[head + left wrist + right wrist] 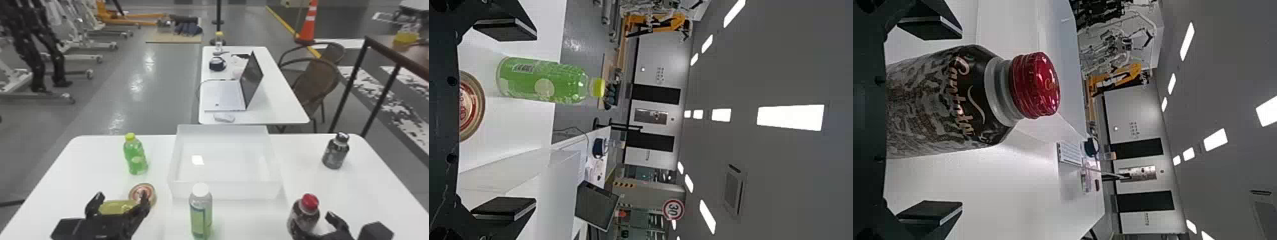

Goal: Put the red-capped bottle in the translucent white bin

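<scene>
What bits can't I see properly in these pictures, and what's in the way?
- The bottom of the red-capped bottle: in the right wrist view, the right gripper hides it.
- What the yellow thing is: in the head view, the left gripper covers its lower part.
- One side of the round tin: in the left wrist view, the left gripper covers it.

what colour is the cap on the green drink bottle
Yellow, clearest in the left wrist view.

Bright overhead light from ceiling panels (790, 117). Glare streaks on gray floor (172, 92), white reflection inside translucent bin (223, 190), highlights on red cap (1035, 85).
</scene>
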You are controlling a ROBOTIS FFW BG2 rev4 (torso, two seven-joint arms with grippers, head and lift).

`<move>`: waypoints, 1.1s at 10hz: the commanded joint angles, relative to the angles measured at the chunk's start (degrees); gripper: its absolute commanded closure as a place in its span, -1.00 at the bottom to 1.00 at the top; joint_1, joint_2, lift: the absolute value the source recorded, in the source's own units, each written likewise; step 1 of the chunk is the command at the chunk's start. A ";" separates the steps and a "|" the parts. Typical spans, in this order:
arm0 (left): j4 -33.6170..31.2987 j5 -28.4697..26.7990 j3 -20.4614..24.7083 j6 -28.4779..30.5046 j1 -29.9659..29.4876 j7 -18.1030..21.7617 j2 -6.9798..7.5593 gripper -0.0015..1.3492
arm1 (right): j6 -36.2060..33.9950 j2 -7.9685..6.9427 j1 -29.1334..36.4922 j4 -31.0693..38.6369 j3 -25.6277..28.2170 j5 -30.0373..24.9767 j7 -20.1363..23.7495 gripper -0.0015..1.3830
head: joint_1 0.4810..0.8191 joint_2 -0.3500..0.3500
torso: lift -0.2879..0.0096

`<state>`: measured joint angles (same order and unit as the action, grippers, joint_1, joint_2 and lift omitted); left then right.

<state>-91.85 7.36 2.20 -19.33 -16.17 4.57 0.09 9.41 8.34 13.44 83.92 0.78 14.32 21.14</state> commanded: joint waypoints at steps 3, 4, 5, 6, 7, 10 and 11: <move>0.09 0.11 0.00 0.00 0.00 0.00 -0.24 -0.81 | -1.59 -0.08 -1.49 -0.60 -0.08 -1.13 0.21 -0.36 | -0.60 0.00 | 0.26; 0.09 0.11 0.00 0.00 0.00 0.00 -0.24 -0.81 | -3.17 -0.08 -3.07 -2.01 -0.16 -0.87 2.32 -0.02 | -0.60 0.00 | 0.26; 0.09 0.11 -0.09 0.00 0.00 0.00 -0.24 -0.81 | -4.14 -0.08 -4.04 -2.71 -0.16 -1.22 4.35 0.16 | -0.60 0.00 | 0.26; 0.09 0.11 0.00 -0.18 0.00 0.00 -0.24 -0.81 | -4.14 -0.17 -4.04 -2.36 -0.16 -1.31 4.35 0.32 | -0.60 0.00 | 0.26; 0.09 0.20 0.00 -0.18 0.00 0.00 -0.24 -0.81 | -4.14 -0.17 -3.69 -1.13 -0.16 -1.57 4.35 0.33 | -0.60 0.00 | 0.26; 0.09 0.20 0.00 -0.18 0.00 0.00 -0.24 -0.81 | -9.85 -0.87 -4.39 9.07 0.10 -3.07 2.41 0.33 | -0.60 0.00 | 0.26; 0.09 0.20 -0.09 0.00 0.09 0.00 -0.24 -0.81 | -12.22 -0.34 -5.88 11.09 0.45 -3.07 2.41 0.33 | -0.60 0.00 | 0.26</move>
<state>-91.75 7.56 2.13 -19.39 -16.13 4.57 0.09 -1.57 7.78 8.28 93.76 1.05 11.33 23.52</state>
